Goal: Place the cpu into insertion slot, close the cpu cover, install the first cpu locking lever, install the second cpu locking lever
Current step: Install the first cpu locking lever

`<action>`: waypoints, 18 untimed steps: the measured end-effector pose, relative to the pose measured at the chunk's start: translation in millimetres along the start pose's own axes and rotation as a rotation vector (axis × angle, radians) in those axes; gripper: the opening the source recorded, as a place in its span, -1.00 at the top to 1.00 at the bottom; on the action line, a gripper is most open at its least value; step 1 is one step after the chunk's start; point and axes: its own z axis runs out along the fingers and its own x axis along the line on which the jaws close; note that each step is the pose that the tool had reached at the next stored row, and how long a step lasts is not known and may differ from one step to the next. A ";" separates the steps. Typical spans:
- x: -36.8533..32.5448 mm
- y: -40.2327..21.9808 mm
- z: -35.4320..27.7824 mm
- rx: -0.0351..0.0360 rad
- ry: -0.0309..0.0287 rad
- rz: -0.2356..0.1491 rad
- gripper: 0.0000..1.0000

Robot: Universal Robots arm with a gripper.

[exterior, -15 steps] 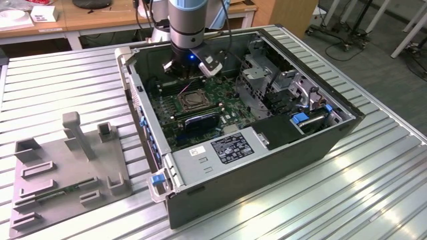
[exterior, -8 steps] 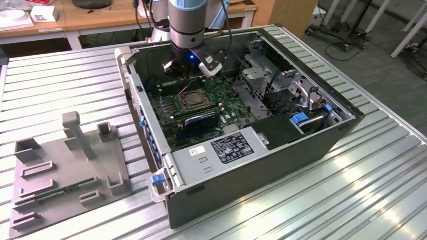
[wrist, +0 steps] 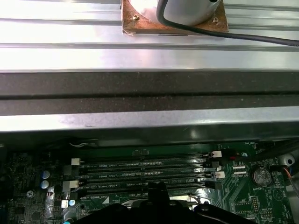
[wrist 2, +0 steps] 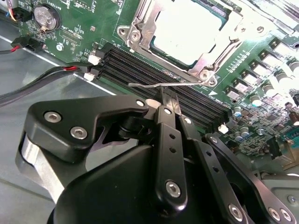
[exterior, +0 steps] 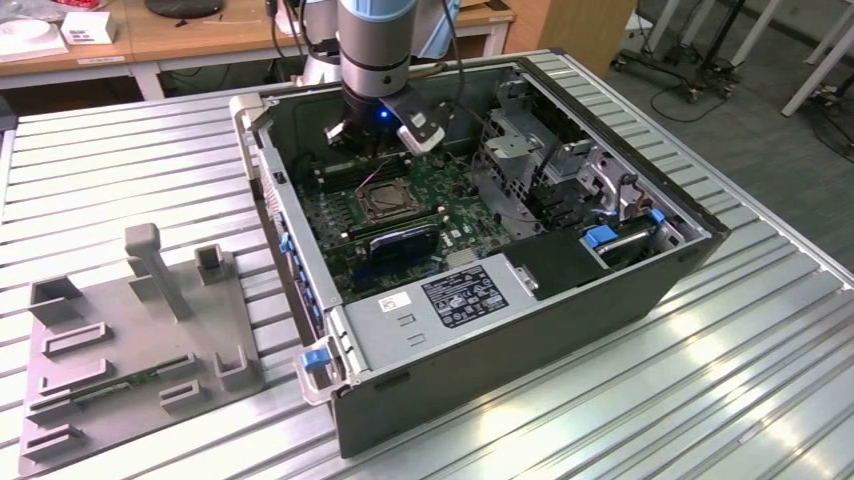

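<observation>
Inside the open black computer case [exterior: 627,290], the small square cpu with a silvery-grey top [wrist 2: 187,32] lies flat in the insertion slot [wrist 2: 140,44] on the green circuit board [wrist 2: 88,23]. The thin silvery cpu cover [wrist 2: 205,56] is down around it. A thin metal locking lever [wrist 2: 161,85] lies just beside the slot, at about 6 o'clock from the cpu in the second wrist view. The black claw [wrist 2: 169,100] has its fingers together on this lever, over the long black memory slots [wrist 2: 135,65]. The case sits on a ridged metal counter [exterior: 107,170].
</observation>
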 end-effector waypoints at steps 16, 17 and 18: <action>-12.0 -1.6 8.3 0.0029 0.0407 0.012 0.79; -13.0 -1.8 9.3 0.0032 0.0445 0.013 0.79; -14.3 -2.0 10.4 0.0035 0.0487 0.014 0.79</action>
